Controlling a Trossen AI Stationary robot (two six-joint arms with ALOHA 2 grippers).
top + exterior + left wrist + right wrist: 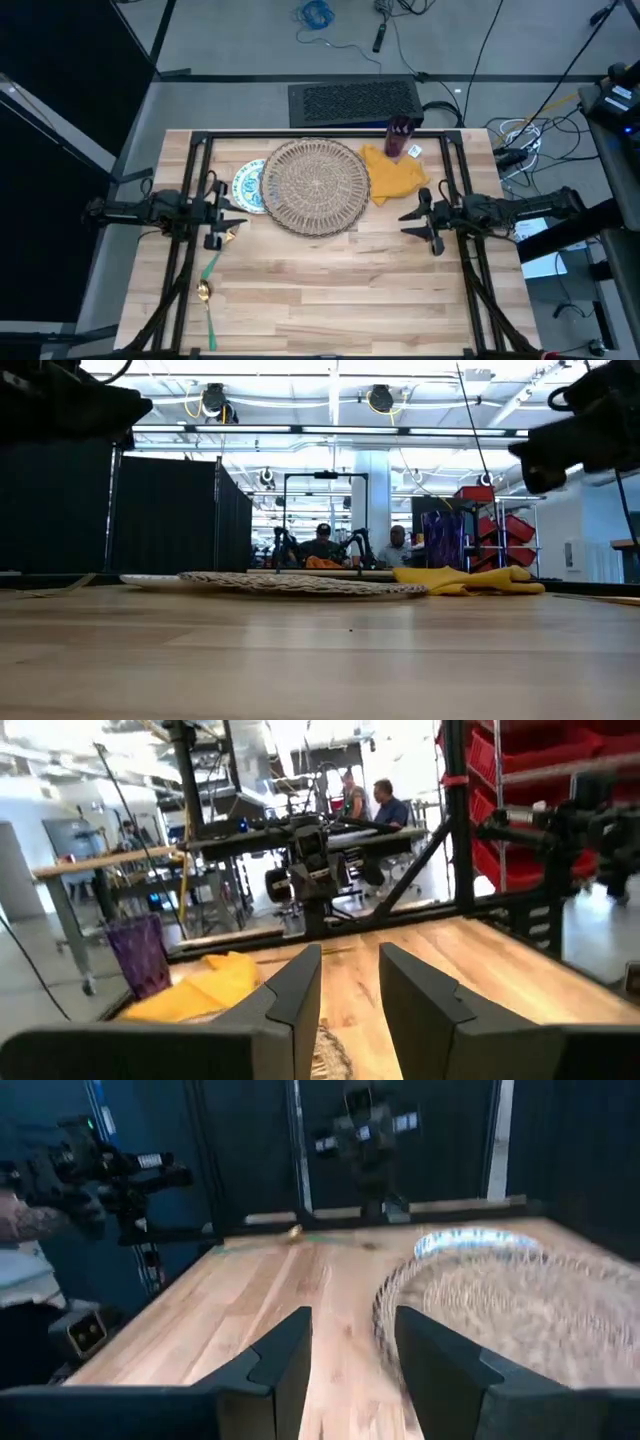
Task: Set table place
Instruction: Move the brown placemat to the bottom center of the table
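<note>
The round wicker placemat (315,185) lies at the table's far middle. It rests over the right edge of a blue-green plate (247,187). A mustard napkin (393,175) lies crumpled by the placemat's right edge, and a purple cup (400,138) stands behind it. Two green-handled gold pieces, a fork (214,262) and a spoon (205,295), lie near the left front. My left gripper (236,215) hovers open left of the placemat, above the fork's gold end. My right gripper (410,222) hovers open right of the placemat. Nothing is between either pair of fingers (300,990) (285,1355).
Black frame rails (200,170) run along the table's left, right and far sides. A dark ribbed mat (355,100) lies beyond the far edge. Bare wood (340,290) spreads across the front half. People sit in the room behind (322,545).
</note>
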